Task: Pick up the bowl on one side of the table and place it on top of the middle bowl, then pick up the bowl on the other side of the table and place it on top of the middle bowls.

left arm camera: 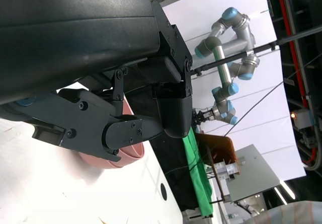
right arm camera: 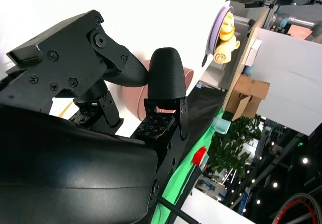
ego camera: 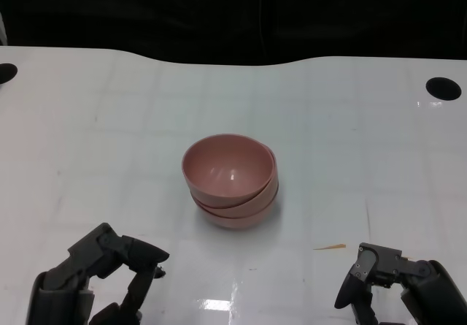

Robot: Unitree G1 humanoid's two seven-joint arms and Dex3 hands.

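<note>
Pink bowl stack [ego camera: 232, 182] is seen nested askew; toppling is judged possible if nudged. Left hand [ego camera: 102, 277] and right hand [ego camera: 398, 281] are empty, fingers nearly closed.

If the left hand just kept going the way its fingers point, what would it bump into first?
Probably the stack of pink bowls. The left hand is empty, its fingers aimed up the table toward them, and its wrist view shows pink just past the fingers. Only bare table lies between, though depth is uncertain.
</note>
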